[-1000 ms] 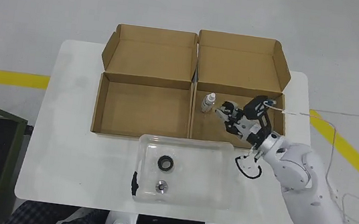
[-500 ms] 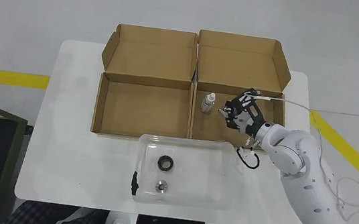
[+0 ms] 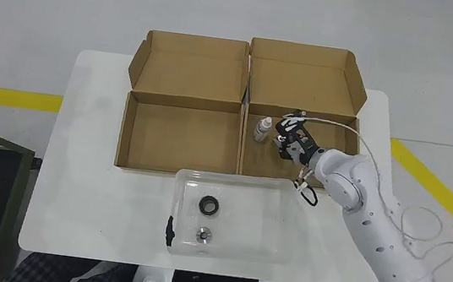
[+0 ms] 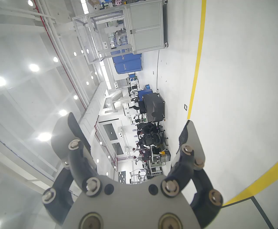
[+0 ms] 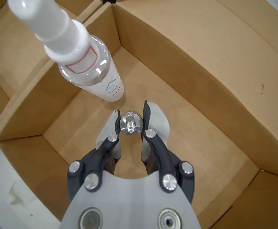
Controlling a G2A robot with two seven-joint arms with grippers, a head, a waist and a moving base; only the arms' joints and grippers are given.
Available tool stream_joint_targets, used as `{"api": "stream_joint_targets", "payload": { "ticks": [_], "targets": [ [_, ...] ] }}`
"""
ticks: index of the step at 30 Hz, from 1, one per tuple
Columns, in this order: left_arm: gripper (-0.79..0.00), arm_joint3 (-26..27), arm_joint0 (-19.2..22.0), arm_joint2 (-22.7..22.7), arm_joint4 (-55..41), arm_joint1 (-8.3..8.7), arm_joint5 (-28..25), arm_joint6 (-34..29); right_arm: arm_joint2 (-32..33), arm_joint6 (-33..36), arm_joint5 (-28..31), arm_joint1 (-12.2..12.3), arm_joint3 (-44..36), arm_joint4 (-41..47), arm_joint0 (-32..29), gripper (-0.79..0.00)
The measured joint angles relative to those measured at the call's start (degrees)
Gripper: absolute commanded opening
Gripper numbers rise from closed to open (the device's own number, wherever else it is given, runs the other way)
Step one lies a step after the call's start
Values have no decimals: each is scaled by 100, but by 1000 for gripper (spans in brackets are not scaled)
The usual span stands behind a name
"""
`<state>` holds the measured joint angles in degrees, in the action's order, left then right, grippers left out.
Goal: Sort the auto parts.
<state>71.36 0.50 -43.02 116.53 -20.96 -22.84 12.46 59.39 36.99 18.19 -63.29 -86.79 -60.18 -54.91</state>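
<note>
I see a pale grey floor [image 3: 56,1] crossed by yellow tape [image 3: 10,97]. Beyond is a bright hall with round ceiling lights [image 4: 34,67], a glass-walled enclosure [image 4: 121,28] and blue cabinets [image 4: 128,62].

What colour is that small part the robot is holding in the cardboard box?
Shiny silver; the small part shows best in the right wrist view.

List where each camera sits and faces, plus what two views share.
Top: above the arms, looking down on the table; right arm shows.
Left wrist: faces out into the hall; open left gripper shows.
Right wrist: looks down into the right box; right gripper grips a metal part.
Shared: top and right wrist show the bottle.
</note>
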Motion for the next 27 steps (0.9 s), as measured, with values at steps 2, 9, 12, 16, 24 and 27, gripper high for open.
{"api": "stream_joint_targets", "payload": {
  "ticks": [2,9,12,16,24,27],
  "targets": [
    [0,0,0,0,0,0,0,0,-54,16,-30,-18,30,-37,31,-659],
    [0,0,0,0,0,0,0,0,-174,10,-103,-77,95,-83,100,-502],
    [0,0,0,0,0,0,0,0,-173,1,-122,-88,77,-96,89,-443],
    [0,0,0,0,0,0,0,0,-93,6,-130,-81,-40,-82,28,-416],
    [0,0,0,0,0,0,0,0,454,17,12,37,-844,45,-420,-400],
    [0,0,0,0,0,0,0,0,709,26,74,92,-1264,62,-659,-397]
  ]
}}
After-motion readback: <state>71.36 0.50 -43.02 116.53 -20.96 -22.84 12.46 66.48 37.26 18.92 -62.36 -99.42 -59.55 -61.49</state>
